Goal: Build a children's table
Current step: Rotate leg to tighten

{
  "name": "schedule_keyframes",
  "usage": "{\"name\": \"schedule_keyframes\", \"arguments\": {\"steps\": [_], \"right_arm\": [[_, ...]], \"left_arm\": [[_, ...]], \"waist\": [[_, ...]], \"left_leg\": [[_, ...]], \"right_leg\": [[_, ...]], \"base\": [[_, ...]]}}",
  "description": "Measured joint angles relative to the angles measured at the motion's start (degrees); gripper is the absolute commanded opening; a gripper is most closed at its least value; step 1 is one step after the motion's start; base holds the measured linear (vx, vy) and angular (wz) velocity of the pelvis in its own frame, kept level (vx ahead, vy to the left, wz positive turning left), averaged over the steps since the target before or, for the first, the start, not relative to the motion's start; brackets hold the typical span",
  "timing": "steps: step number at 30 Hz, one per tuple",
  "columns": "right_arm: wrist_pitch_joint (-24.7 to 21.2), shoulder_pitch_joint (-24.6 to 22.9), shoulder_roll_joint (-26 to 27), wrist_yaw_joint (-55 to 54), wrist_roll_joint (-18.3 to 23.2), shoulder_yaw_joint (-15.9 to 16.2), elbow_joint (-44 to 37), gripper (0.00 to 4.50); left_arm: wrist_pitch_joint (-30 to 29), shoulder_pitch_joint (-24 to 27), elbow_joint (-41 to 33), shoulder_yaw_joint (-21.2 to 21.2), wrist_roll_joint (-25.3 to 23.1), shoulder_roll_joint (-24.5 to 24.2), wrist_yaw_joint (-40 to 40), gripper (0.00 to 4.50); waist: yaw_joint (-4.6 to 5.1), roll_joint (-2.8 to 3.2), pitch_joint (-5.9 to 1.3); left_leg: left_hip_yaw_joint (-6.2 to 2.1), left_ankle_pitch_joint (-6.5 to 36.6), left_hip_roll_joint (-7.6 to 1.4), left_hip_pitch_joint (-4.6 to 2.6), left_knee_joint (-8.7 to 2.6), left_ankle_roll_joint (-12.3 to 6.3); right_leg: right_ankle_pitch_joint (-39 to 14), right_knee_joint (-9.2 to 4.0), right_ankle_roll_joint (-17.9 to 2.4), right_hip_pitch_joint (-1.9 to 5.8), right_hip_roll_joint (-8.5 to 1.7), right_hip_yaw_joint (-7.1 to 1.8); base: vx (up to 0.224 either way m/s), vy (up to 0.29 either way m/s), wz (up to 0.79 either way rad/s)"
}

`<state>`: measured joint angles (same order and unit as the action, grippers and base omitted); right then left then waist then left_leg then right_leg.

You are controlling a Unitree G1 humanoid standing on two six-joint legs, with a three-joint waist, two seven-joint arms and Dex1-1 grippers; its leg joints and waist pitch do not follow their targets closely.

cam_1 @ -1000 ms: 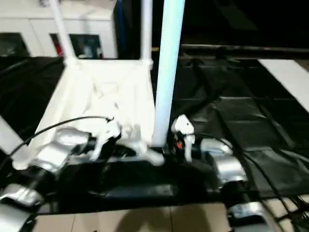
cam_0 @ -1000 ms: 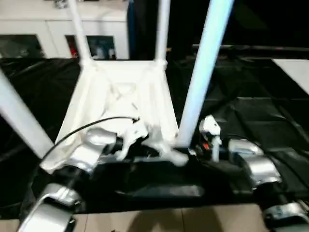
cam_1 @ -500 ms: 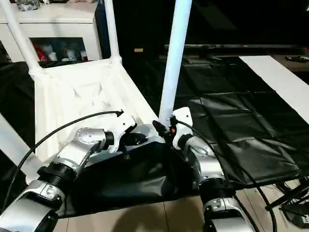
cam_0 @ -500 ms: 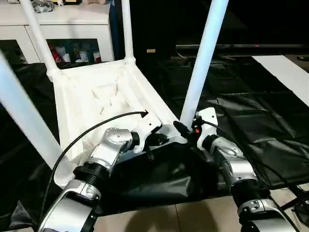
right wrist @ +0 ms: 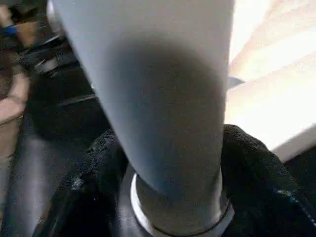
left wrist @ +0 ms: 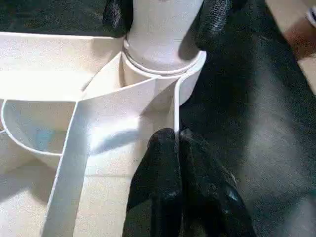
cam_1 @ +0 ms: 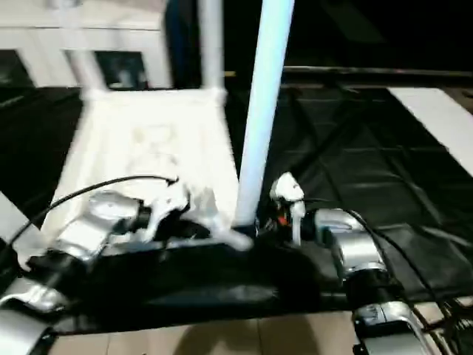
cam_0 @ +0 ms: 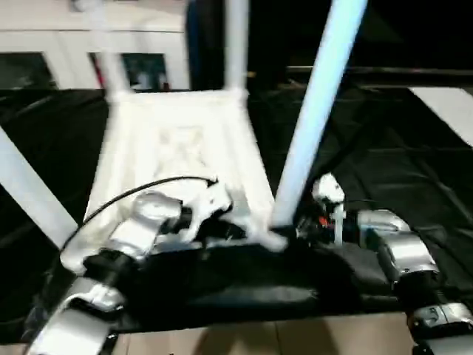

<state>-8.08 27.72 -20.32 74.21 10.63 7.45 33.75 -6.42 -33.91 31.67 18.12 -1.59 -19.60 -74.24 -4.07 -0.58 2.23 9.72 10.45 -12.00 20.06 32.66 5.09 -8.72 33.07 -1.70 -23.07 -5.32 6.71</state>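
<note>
The children's table [cam_0: 177, 140] lies upside down on black cloth, its ribbed underside facing up and its white legs standing in the corner sockets. My left gripper [cam_0: 235, 231] is shut on the thin rim wall [left wrist: 175, 113] right beside the near right corner socket. Around the base of the near right leg [cam_0: 310, 126] my right gripper [cam_0: 293, 226] is shut, one black finger [right wrist: 94, 197] on each side, just above the socket collar [left wrist: 163, 64].
Black cloth [cam_0: 384, 148] covers the work surface, with its front edge and pale floor [cam_0: 259, 340] close to me. A white glass-door cabinet [cam_0: 44, 44] stands behind the table. A white board [cam_0: 451, 103] lies at the far right.
The whole picture has swung and blurred, so the camera has moved. Both grippers stay at the same near right corner of the table.
</note>
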Motion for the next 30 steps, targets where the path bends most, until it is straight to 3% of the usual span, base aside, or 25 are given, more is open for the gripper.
{"name": "schedule_keyframes", "arguments": {"steps": [3,12,16,19,23,29,30], "right_arm": [[-0.16,0.01,-0.47,1.93,0.02,0.99,0.00,2.91],[-0.57,-0.14,-0.33,3.64,0.03,2.05,-1.53,2.33],[-0.92,-1.16,1.64,-1.44,-0.01,0.00,-1.77,2.25],[0.64,-1.07,4.02,-10.84,-1.13,-2.27,-0.27,2.20],[2.27,0.34,9.08,-26.69,-2.41,-5.76,3.50,2.09],[4.31,1.05,13.42,-37.57,-5.08,-7.16,5.27,2.02],[4.66,1.07,13.72,-38.58,-5.55,-7.16,5.42,2.35]], "left_arm": [[-0.27,0.74,-1.77,0.71,0.24,-1.28,-1.59,0.00],[-1.00,1.51,-3.41,0.88,0.78,-2.24,-2.98,0.00],[-1.32,1.51,-2.34,-0.27,0.53,-0.53,1.30,0.00],[-1.83,0.61,-0.03,-1.35,-0.71,1.93,7.62,0.00],[-4.04,-0.82,2.99,-2.87,-2.19,6.57,17.22,0.00],[-4.94,-1.11,4.85,-4.05,-3.08,9.70,23.33,0.00],[-5.03,-1.15,4.95,-4.09,-3.31,10.00,23.82,0.00]], "waist": [[-0.37,0.00,0.00],[-0.82,0.00,0.00],[-0.82,-0.01,-0.01],[-0.18,-0.10,-0.07],[2.30,-0.21,-0.14],[3.25,-0.23,-0.21],[3.38,-0.20,-0.24]], "left_leg": [[0.01,-0.01,0.00,-0.03,0.03,0.01],[0.03,-0.01,-0.02,-0.02,0.01,0.02],[0.03,-0.03,-0.01,-0.08,0.04,0.04],[0.01,-0.04,0.01,-0.21,0.13,0.05],[-0.10,-0.05,0.05,-0.42,0.26,0.06],[-0.19,-0.04,0.06,-0.52,0.34,0.06],[-0.22,-0.04,0.06,-0.54,0.37,0.05]], "right_leg": [[0.01,0.02,0.00,0.01,0.00,-0.04],[0.00,0.06,0.01,-0.01,0.03,-0.04],[0.01,0.07,0.03,0.03,0.03,-0.07],[-0.01,0.07,0.31,0.08,0.03,-0.18],[-0.03,-0.03,0.38,0.18,0.03,-0.21],[-0.05,-0.12,0.41,0.27,0.03,-0.07],[-0.05,-0.17,0.41,0.32,0.02,-0.03]], "base": [[0.000,0.000,0.00],[0.000,0.000,0.00],[0.000,0.000,0.00],[0.000,0.000,0.00],[0.000,0.000,0.00],[0.000,0.000,0.00],[0.000,0.000,0.00]]}}
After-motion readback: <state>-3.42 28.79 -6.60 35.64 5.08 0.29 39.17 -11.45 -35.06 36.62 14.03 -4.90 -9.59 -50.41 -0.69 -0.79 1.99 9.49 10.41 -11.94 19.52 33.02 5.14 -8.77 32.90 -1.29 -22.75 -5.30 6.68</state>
